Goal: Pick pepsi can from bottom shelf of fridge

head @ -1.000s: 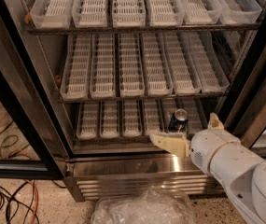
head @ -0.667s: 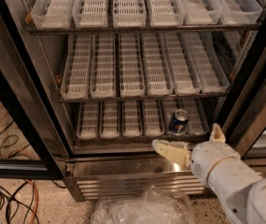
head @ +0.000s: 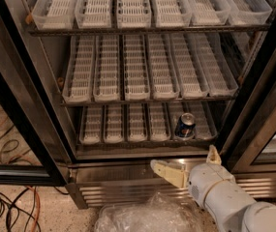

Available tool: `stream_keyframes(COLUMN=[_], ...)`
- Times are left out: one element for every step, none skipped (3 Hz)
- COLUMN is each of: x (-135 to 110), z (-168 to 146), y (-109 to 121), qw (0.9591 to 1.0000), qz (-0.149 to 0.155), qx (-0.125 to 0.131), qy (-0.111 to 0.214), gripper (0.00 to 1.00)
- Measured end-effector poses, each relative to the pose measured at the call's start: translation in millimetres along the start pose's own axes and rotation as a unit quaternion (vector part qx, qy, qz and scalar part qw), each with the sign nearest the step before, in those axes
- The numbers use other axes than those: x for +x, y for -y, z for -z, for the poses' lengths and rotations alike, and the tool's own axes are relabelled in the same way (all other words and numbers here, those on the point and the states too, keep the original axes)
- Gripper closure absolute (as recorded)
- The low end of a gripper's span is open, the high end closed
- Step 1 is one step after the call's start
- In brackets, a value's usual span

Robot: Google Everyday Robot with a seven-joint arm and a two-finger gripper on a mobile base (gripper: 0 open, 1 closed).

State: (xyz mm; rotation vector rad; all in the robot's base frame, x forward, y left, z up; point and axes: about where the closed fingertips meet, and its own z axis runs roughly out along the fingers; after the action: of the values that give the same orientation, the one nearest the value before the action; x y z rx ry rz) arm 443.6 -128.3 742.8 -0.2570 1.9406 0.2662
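The pepsi can (head: 185,125) stands upright on the bottom shelf (head: 128,141) of the fridge (head: 142,71), in the fifth lane tray from the left, near the front edge. It is blue with a silver top. My gripper (head: 186,164) is open, its two cream fingers spread wide apart, one pointing left (head: 164,170) and one pointing up (head: 213,154). It hovers in front of the stainless steel base, below the can and outside the shelf. It holds nothing.
The open black-framed glass door (head: 16,115) stands at the left. A black door post (head: 253,105) rises at the right of the shelves. A clear plastic bag (head: 147,216) lies on the floor below the grille. Cables (head: 7,202) lie at the bottom left.
My gripper and arm have moved down and back from the shelf front to the steel base. The can has not moved.
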Motion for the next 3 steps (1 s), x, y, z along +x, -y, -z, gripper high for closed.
stream_keyframes(x=[0.0, 0.6, 4.9], z=[0.0, 1.5, 0.8], y=[0.0, -0.7, 4.8], qw=[1.0000, 0.9998, 0.9993], qz=[0.000, 0.017, 0.034], qx=[0.000, -0.007, -0.005], qy=[0.000, -0.002, 0.017], gripper=[0.00, 0.00, 0.00])
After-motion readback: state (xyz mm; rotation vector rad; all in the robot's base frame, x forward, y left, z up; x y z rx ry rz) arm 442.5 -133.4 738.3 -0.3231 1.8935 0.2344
